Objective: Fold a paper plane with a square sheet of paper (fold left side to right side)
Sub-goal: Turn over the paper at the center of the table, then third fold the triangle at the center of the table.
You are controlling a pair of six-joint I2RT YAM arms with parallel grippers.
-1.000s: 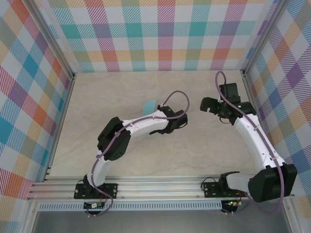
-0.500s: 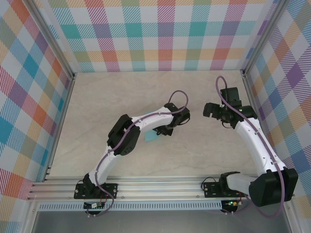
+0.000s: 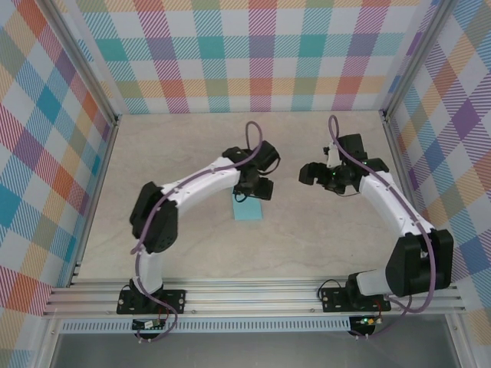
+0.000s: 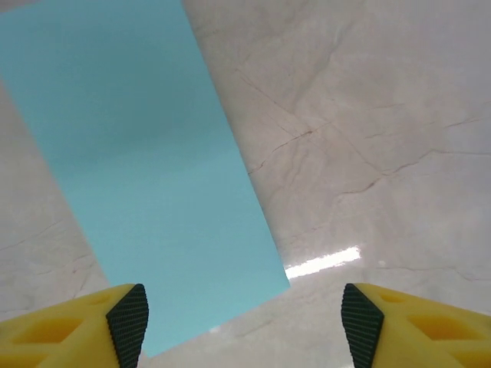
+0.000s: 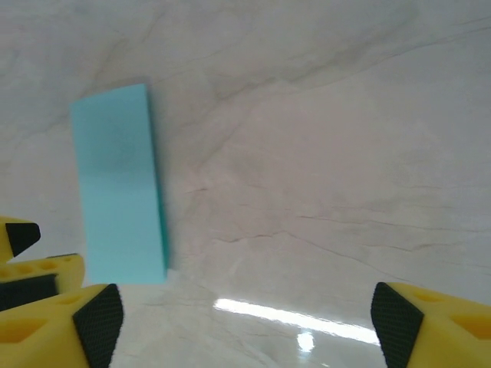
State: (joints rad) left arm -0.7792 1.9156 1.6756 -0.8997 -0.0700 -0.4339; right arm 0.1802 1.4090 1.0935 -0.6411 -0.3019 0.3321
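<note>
Press softly along the fold of the thin turquoise-blue paper rectangle (image 3: 247, 208), lying flat on the pale marble counter (image 3: 192, 245) at 6 o'clock from the open, empty left fingers (image 4: 126, 318), keeping edges lined up, with the open, empty right fingers (image 5: 96, 322) at its 2 o'clock.

Square sheet of paper (image 3: 248, 208) flat on table (image 3: 322, 245), under and ahead of left gripper (image 3: 253, 186), toward its left finger. Right gripper (image 3: 311, 175) well apart; sheet lies ahead-left of it.
</note>
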